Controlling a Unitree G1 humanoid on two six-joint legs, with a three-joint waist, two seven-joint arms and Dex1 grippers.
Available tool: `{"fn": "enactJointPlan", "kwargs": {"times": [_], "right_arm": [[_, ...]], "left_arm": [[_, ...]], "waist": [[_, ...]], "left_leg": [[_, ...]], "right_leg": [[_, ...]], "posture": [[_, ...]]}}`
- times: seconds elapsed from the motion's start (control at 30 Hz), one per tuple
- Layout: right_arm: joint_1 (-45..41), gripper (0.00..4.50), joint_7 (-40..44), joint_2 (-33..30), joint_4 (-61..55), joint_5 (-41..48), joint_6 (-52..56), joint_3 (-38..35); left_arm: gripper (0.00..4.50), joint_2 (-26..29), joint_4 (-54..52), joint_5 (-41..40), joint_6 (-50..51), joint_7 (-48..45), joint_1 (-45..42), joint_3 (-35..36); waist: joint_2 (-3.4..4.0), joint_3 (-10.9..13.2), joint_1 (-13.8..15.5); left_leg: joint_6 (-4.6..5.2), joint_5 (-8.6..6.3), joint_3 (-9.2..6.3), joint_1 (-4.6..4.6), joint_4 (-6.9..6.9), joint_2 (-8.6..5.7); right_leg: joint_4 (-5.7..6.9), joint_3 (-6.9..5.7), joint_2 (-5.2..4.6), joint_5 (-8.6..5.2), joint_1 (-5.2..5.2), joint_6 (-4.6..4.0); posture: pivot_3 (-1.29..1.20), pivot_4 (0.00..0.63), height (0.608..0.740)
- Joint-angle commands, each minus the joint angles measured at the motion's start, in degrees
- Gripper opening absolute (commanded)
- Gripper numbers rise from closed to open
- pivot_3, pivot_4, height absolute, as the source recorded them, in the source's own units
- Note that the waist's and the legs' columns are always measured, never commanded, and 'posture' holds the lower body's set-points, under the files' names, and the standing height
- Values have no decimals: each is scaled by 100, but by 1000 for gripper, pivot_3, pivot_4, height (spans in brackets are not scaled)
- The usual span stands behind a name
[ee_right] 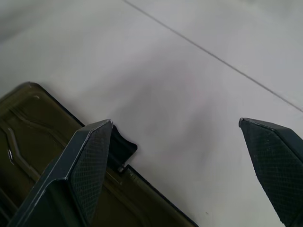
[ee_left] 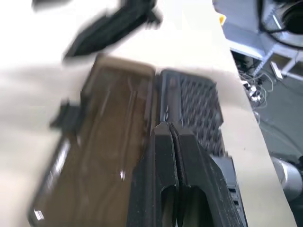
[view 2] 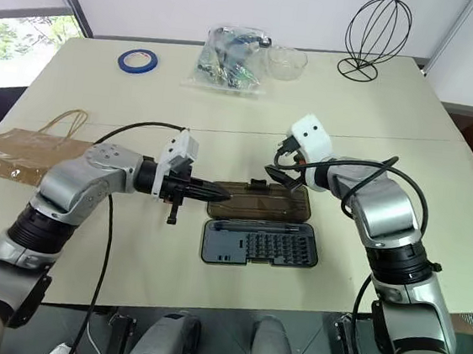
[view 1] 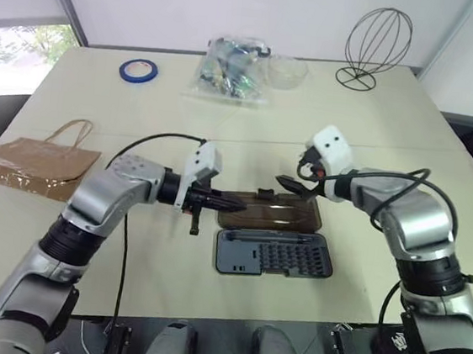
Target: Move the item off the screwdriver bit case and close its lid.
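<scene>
The flat grey screwdriver bit case (view 1: pixel 273 255) lay open mid-desk, rows of dark bits in its tray, smoky translucent lid (view 1: pixel 268 212) flat behind. Left claw (view 1: pixel 235 203) was closed, empty; right claw (ee_right: pixel 184 165) gaped over the latch.

beige table (view 1: pixel 25 237) | white wall (view 1: pixel 237 8) | daylit window (view 1: pixel 16 57)

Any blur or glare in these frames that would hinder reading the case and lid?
Left wrist view: the lid and the right gripper are smeared by blur. Right wrist view: the latch tab reads clearly. Head views: even light, the screwdriver bit case clear, window glare only at the far left.
</scene>
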Motion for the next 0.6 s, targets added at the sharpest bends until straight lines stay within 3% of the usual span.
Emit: {"fn": "enactJointPlan", "kwargs": {"times": [0.03, 0.2, 0.6], "right_arm": [[-99, 4440, 71, 73, 198, -130, -351, 52], [-114, 4440, 110, 146, 485, -219, -511, 42], [405, 4440, -131, 20, 326, -381, -371, -317]], "left_arm": [[0, 292, -250, -83, -65, -442, 92, 77], [0, 249, -380, 2, -130, -583, 442, -131], [0, -745, -8, 740, -593, 36, 590, -715]], "waist": [[0, 0, -55], [0, 0, -86], [0, 0, -79]], "left_leg": [[0, 0, -1, 0, 0, 0], [0, 0, -5, 0, 0, 0], [0, 0, -3, -1, 4, -1]], "right_leg": [[2, 0, 0, 0, 0, 0], [2, 1, 0, 0, 1, 0], [3, 1, 0, 0, 3, 0]], "posture": [[0, 150, 740], [0, 150, 740], [0, 150, 740]]}}
